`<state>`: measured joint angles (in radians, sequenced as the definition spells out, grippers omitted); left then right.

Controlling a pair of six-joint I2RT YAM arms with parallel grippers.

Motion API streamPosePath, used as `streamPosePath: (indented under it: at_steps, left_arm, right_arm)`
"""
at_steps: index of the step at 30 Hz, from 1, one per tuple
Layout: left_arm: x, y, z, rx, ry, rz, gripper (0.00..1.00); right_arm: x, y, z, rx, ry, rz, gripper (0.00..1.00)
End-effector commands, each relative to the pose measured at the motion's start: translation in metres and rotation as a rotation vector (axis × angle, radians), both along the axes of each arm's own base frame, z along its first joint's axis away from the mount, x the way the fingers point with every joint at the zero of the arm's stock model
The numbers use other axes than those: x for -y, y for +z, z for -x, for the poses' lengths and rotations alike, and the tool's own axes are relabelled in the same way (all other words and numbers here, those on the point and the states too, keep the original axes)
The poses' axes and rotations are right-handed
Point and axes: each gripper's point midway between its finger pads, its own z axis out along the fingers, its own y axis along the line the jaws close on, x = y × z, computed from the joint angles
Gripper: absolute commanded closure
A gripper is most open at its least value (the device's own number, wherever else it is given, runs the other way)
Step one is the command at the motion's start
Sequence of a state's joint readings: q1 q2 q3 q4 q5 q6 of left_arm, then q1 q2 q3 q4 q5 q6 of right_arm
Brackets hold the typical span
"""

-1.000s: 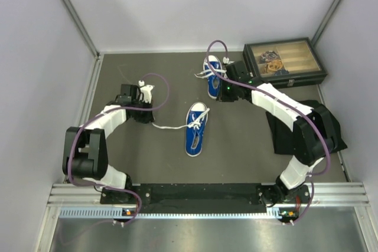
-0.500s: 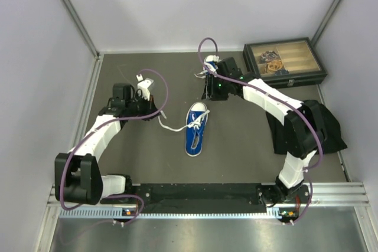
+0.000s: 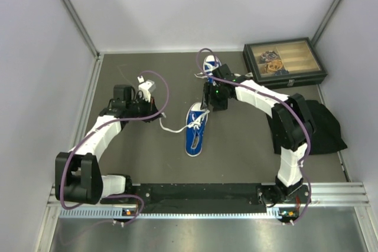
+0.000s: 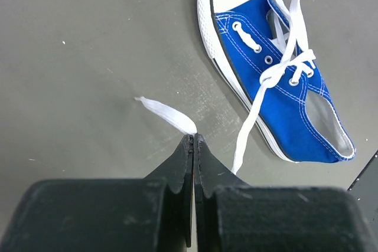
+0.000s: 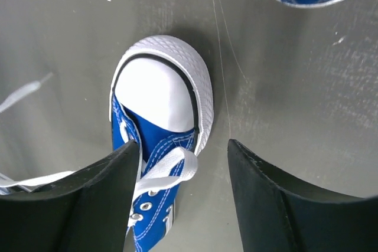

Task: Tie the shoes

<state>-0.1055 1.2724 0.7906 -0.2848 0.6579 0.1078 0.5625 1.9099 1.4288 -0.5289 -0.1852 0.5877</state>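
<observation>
On the grey mat, blue sneaker [image 3: 195, 131], white toe cap [image 5: 155, 95], laces [image 4: 277, 75] trailing

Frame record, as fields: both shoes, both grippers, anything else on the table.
near shoe: central, laces loose, no bow
far shoe: behind it, partly hidden by right arm
left gripper: shut on near shoe's lace end
right gripper: open, over near shoe's toe cap
other: glass-lidded box, black cloth, both on the right side
</observation>
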Motion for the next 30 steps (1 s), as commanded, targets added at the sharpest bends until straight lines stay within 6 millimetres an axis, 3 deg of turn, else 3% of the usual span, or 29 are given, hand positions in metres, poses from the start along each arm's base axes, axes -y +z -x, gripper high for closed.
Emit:
streamPosePath:
  at_steps: [1, 3, 5, 6, 8, 9, 10, 19, 30]
  left_arm:
    - [0.005, 0.009, -0.010, 0.050, -0.021, 0.019, 1.00]
    - [0.005, 0.009, -0.012, 0.052, -0.018, 0.018, 1.00]
    - [0.004, 0.008, -0.013, 0.050, -0.014, 0.014, 1.00]
    - [0.004, 0.008, -0.012, 0.052, -0.017, 0.014, 1.00]
    - [0.004, 0.010, -0.012, 0.058, -0.018, 0.012, 1.00]
    - [0.004, 0.010, -0.012, 0.061, -0.018, 0.011, 1.00]
    - [0.004, 0.012, -0.011, 0.060, -0.018, 0.012, 1.00]
    - [-0.002, 0.008, -0.008, 0.058, -0.004, -0.025, 1.00]
    - [-0.027, 0.006, -0.005, 0.072, 0.060, -0.105, 1.00]
  right_arm:
    - [-0.012, 0.015, 0.004, -0.003, 0.015, -0.039, 0.42]
    - [-0.011, 0.017, 0.008, -0.004, 0.017, -0.045, 0.47]
    - [-0.008, 0.017, 0.010, -0.005, 0.014, -0.044, 0.60]
    - [-0.007, 0.021, 0.009, 0.009, 0.011, -0.041, 0.72]
    - [-0.004, 0.024, 0.009, 0.023, 0.011, -0.030, 0.82]
    - [0.000, 0.028, 0.006, 0.036, 0.004, -0.027, 0.95]
    - [0.003, 0.029, 0.005, 0.037, 0.001, -0.021, 1.00]
    - [0.035, 0.044, -0.011, 0.125, -0.041, 0.033, 1.00]
    - [0.045, 0.042, -0.029, 0.199, -0.024, 0.118, 1.00]
